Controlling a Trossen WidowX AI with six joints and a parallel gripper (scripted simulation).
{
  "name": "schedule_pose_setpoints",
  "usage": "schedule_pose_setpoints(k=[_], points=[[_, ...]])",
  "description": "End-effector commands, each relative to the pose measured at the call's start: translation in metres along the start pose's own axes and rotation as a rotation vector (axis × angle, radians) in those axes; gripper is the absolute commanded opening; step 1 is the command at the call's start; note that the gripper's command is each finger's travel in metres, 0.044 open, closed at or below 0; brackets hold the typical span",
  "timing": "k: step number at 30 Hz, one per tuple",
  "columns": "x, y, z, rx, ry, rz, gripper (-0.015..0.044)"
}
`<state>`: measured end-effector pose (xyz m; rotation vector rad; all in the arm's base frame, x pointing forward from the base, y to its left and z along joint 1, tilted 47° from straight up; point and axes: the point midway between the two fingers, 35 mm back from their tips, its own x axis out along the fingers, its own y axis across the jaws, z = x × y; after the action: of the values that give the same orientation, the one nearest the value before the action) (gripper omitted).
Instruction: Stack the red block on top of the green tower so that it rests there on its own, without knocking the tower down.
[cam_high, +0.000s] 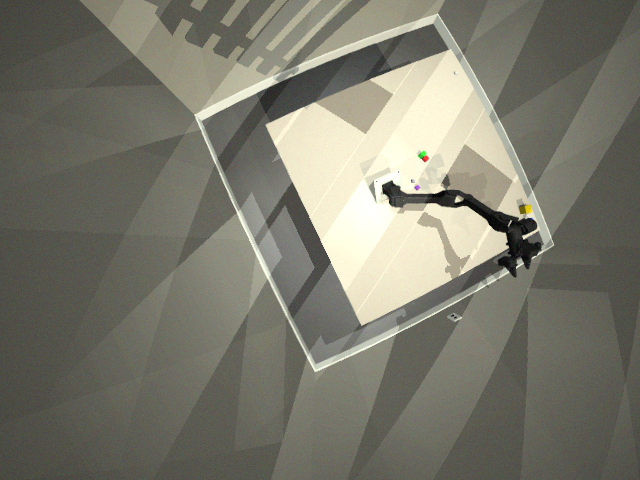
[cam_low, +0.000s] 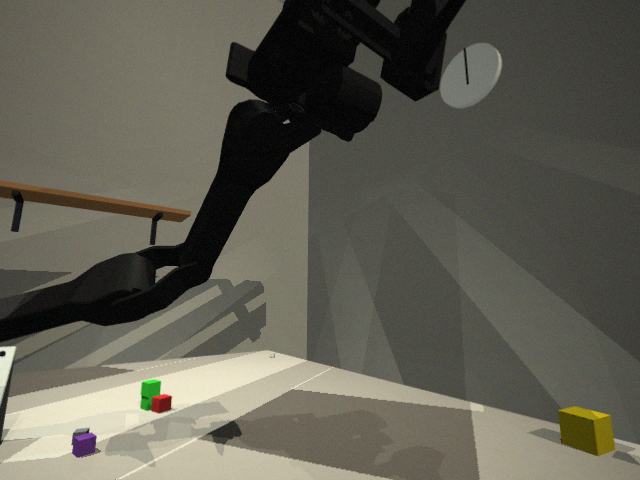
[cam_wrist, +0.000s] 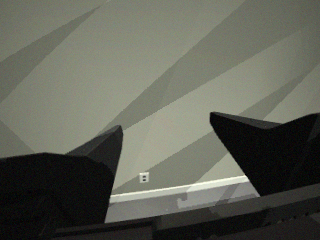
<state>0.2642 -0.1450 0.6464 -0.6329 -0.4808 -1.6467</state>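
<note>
The green tower (cam_high: 422, 154) (cam_low: 150, 388) stands upright, two green blocks high. The red block (cam_high: 425, 158) (cam_low: 161, 403) sits low on the table right beside the tower's base; whether they touch I cannot tell. My gripper (cam_high: 521, 270) (cam_wrist: 166, 123) is open, with nothing between its fingers. It is high up and far from both, out by the room's corner at the right in the top view. The wrist view shows only wall and floor edge past the fingers, with neither the tower nor the red block. In the exterior view the fingertips are out of frame.
A purple block (cam_high: 417, 187) (cam_low: 84, 444) and a small grey block (cam_high: 413, 180) (cam_low: 81, 431) lie near the arm's base. A larger yellow block (cam_high: 525, 209) (cam_low: 584, 431) lies near the far right edge. A tiny pale object (cam_high: 455, 72) (cam_low: 272, 355) lies at the far corner.
</note>
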Motion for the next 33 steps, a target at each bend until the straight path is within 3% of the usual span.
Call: schedule_pose_setpoints(k=[1, 10, 17, 24, 33], points=[[0.002, -0.003, 0.0, 0.002, -0.002, -0.007, 0.0426], [0.043, -0.137, 0.012, 0.098, -0.118, -0.333, 0.044], [0.034, -0.264, 0.034, 0.158, -0.277, -0.633, 0.044], [-0.019, -0.373, 0.063, 0.182, -0.48, -0.926, 0.044], [-0.136, -0.463, 0.104, 0.159, -0.786, -1.27, 0.044]])
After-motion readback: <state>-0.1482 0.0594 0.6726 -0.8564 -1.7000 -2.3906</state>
